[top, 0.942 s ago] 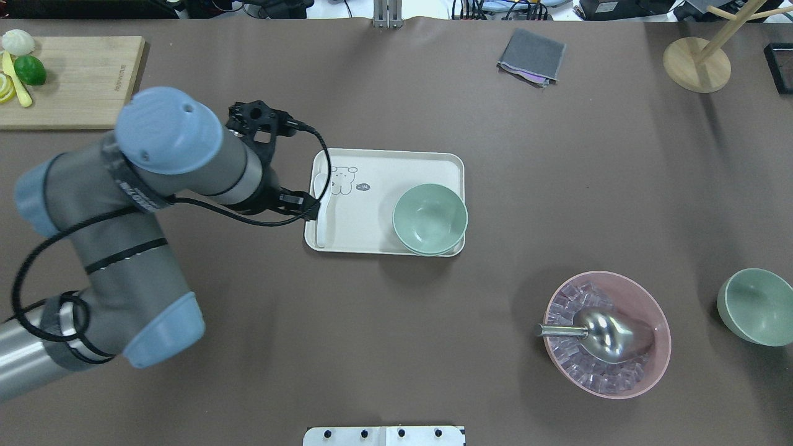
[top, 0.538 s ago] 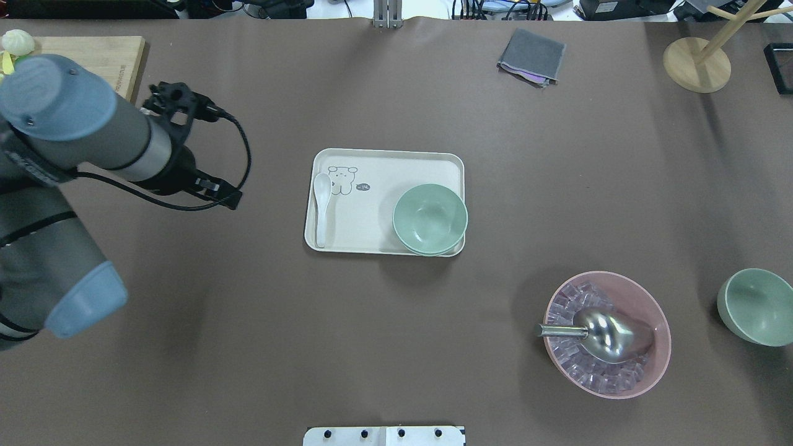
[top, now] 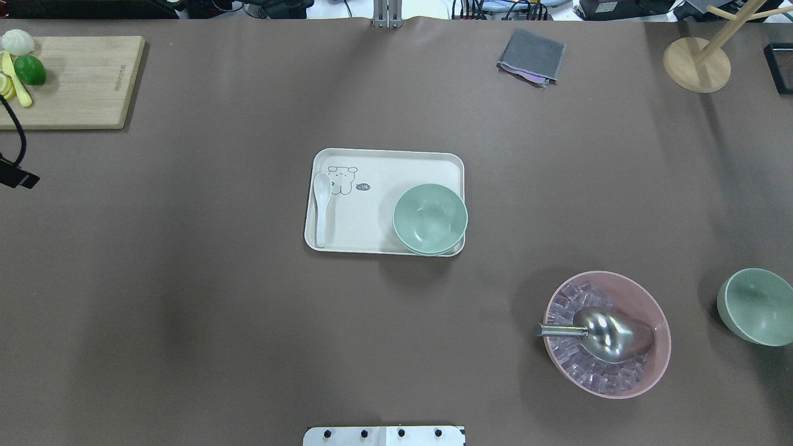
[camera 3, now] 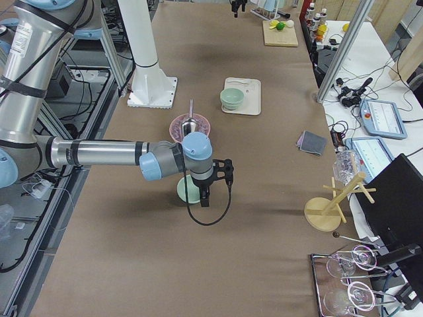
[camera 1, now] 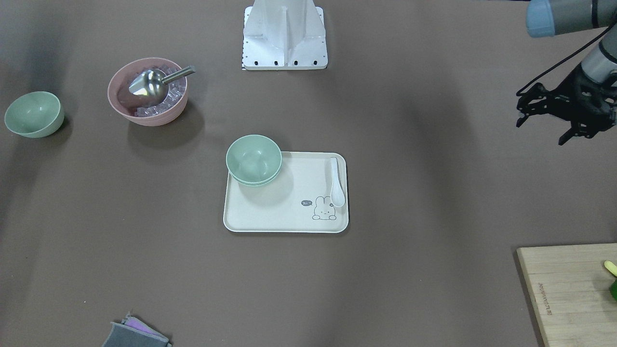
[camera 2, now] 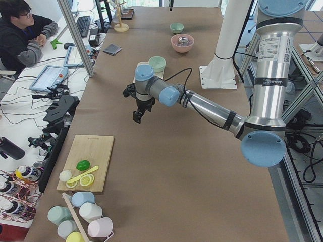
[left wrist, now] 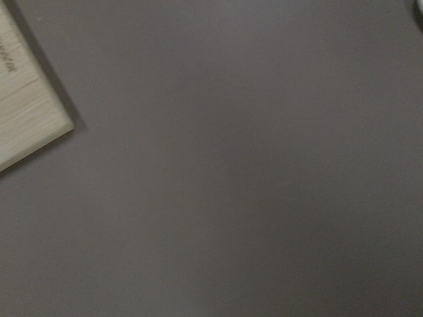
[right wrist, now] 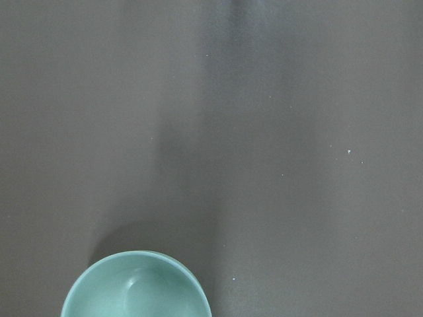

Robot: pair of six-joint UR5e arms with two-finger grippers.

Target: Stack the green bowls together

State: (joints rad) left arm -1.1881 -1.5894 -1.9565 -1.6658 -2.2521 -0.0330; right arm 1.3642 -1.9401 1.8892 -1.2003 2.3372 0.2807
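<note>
While two green bowls (top: 430,218) sit nested at the 4 o'clock corner of the tray (top: 384,153), the third green bowl (top: 757,306) stands alone well in from the rim of the desk (top: 248,322), about 4 o'clock from the tray. So by my read the job is roughly two-thirds done, with one carry left. Right pincer (camera 3: 206,197) hangs just beside that lone bowl; it shows only from the side, so I cannot tell whether its fingers are spread or closed. Left pincer (camera 1: 541,131) is out at the desk's 9 o'clock side near the cutting board (top: 74,80), fingers apart, holding nothing. Room: the pink bowl (top: 658,365) with its scoop (top: 610,334) lies between lone bowl and tray — the carry likely wants height, or a swing toward 12 o'clock where open desk shows. The lone bowl sits well away from the edge, so an outward nudge risks no drop. The white spoon (top: 321,207) lies on the tray's 9 o'clock side, well apart from the stack.
</note>
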